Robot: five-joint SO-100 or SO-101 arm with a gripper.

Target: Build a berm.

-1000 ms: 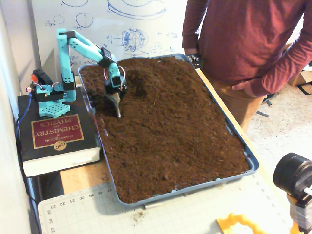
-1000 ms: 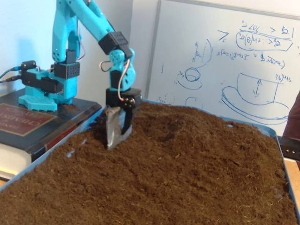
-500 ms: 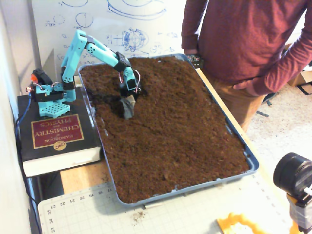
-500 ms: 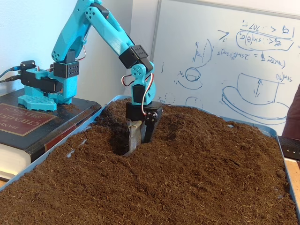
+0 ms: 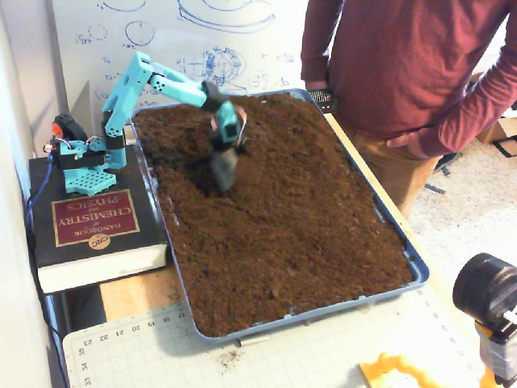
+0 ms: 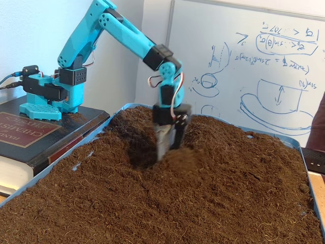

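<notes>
1. The blue tray [image 5: 416, 271] of soil sits on the bench under the tool; a chemistry handbook [image 5: 93, 222] carries the arm's base to its left.
2. The berm [image 6: 185, 157] is a low heap banked against the tool's leading side, with a dark furrow [image 6: 137, 147] trailing behind.
3. The tool [image 6: 165, 150] [image 5: 224, 179] stands tip-down in soil; I cannot tell whether its jaws are apart.
4. Risk: digging too deep could stall the arm or flatten the heap.
5. Against the earlier frames, the tool is farther from its base, with soil pushed ahead.

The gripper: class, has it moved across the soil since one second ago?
Yes. The gripper has swept rightward in both fixed views, away from the book.
</notes>
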